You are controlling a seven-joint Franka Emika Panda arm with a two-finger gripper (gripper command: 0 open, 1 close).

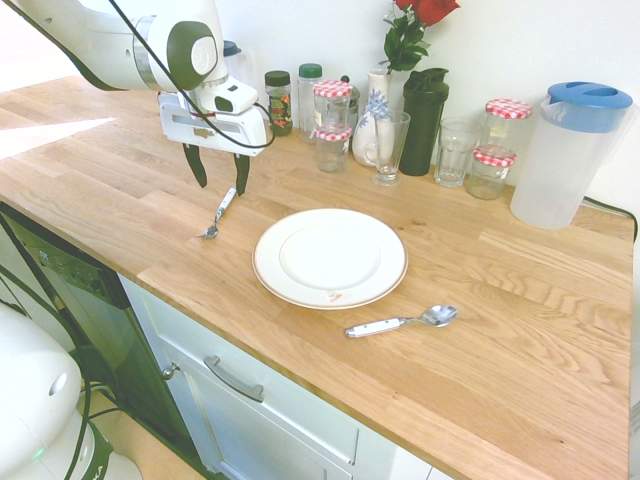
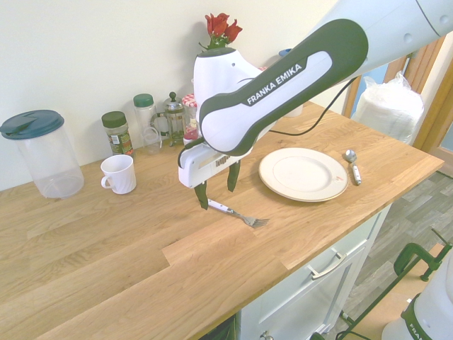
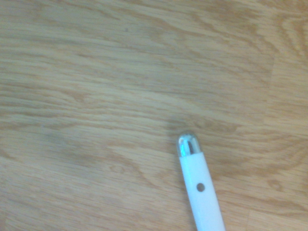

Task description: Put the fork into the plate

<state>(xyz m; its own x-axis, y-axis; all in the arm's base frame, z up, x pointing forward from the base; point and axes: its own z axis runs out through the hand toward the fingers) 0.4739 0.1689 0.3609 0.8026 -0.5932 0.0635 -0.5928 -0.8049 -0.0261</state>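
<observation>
Light oak kitchen worktop (image 1: 520, 330)

spoon (image 1: 400, 322) on wooden counter (image 1: 520, 330) | pitcher (image 1: 568, 152) | white mug (image 2: 118, 173) | rose vase (image 1: 376, 118), possibly ceramic

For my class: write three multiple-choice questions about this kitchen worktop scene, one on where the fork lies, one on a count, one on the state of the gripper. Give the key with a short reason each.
1. Where does the fork lie?
A. on the plate
B. on the wooden worktop, apart from the plate
C. inside the white mug

2. How many pieces of cutlery lie on the worktop?
A. one
B. two
C. four

3. What is the state of the gripper?
A. shut on the fork
B. shut on the spoon
C. open, holding nothing

Key:
1 B: bare wood shows between the fork and the plate's rim.
2 B: only the fork and the spoon are there.
3 C: the fingers stand spread above the fork's handle, and the fork lies flat on the wood.
</observation>
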